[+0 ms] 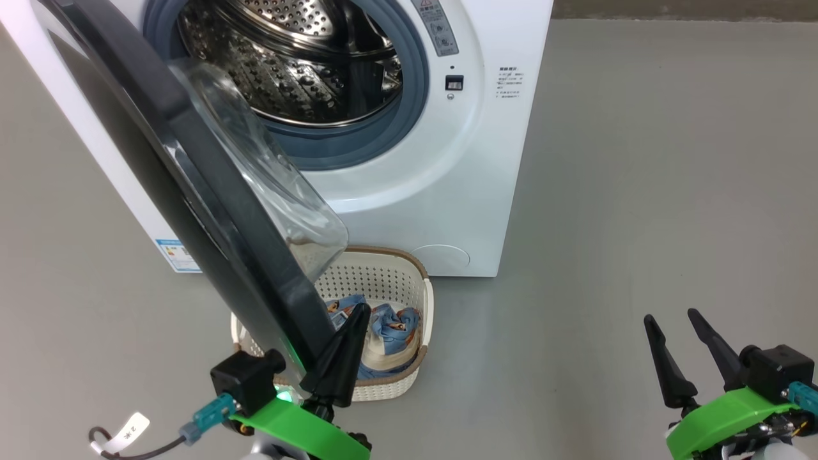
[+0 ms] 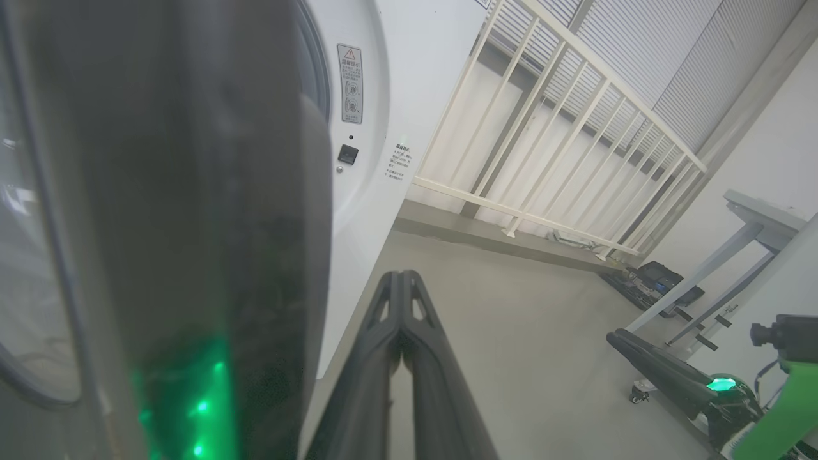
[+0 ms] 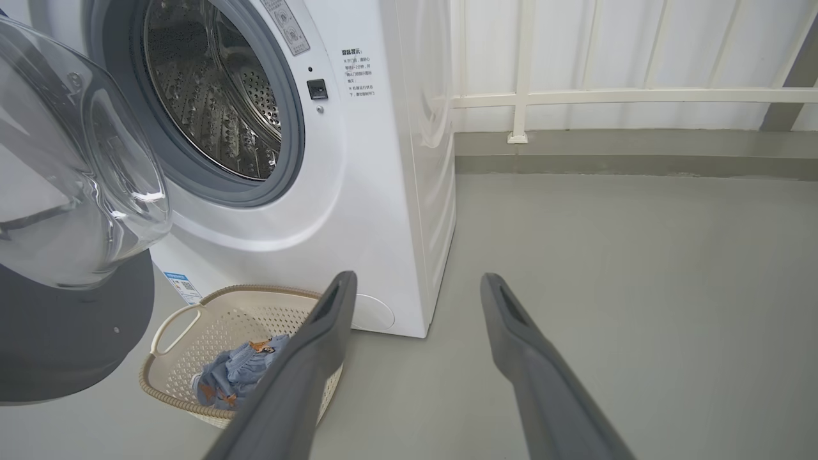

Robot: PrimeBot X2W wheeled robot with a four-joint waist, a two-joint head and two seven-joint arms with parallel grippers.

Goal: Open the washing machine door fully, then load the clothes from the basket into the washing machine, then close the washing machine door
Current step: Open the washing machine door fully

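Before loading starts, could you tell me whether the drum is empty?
Empty where visible: the drum shows bare steel; the clothes lie in the basket.

Grey sticker (image 2: 349, 83) on the front of the washing machine (image 1: 447, 211), upper centre of the left wrist view. It has a red warning triangle at its top; the print and pictograms under it are too fine to read.

Block of dark small print (image 1: 510, 82) on the white front, upper right of centre in the head view — characters, illegible.

Blue label (image 1: 174, 253) low on the front, left of centre. Text too small to read.

White tag (image 1: 130, 434) on a dark cable (image 1: 94, 437), lower left — reads "2" plus a star-like mark.
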